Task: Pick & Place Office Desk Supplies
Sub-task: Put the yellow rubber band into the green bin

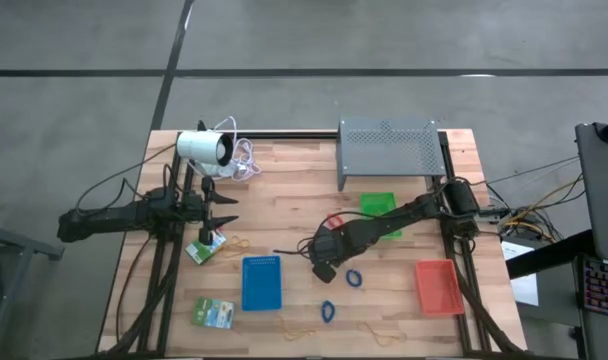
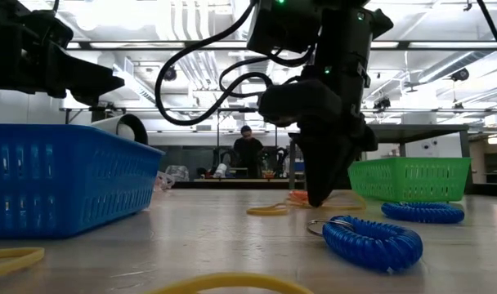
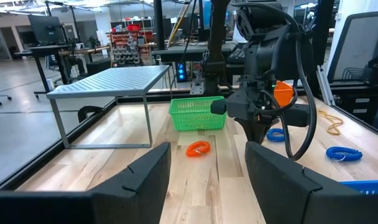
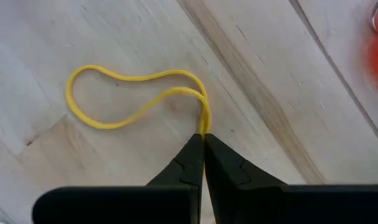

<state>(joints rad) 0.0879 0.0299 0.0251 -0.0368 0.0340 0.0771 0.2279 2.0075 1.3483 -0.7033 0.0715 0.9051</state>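
A thin yellow rubber band (image 4: 124,99) lies flat on the wooden table near its middle. My right gripper (image 4: 203,135) points down at it and is shut on one end; in the high view this gripper (image 1: 317,250) stands mid-table. A red loop (image 3: 198,148) and two blue coiled loops (image 2: 371,241) (image 2: 424,212) lie close by. Green-and-white packets (image 1: 206,250) (image 1: 214,314) lie at the left. My left gripper (image 1: 229,210) waits open and level above the table's left side, touching nothing. My right gripper pinches the rubber band's end (image 4: 205,121) between its two fingertips, both strands together. The fingers come from above, pointing steeply down, their tips at the tabletop (image 2: 318,200). The rest of the band lies slack on the table as an open loop.
A blue tray (image 1: 261,282), a green tray (image 1: 379,205) and a red tray (image 1: 439,287) stand on the table. A grey perforated stand (image 1: 389,150) is at the back, with a white cylinder and its cable (image 1: 204,148) at the back left. More rubber bands (image 1: 299,330) lie near the front edge.
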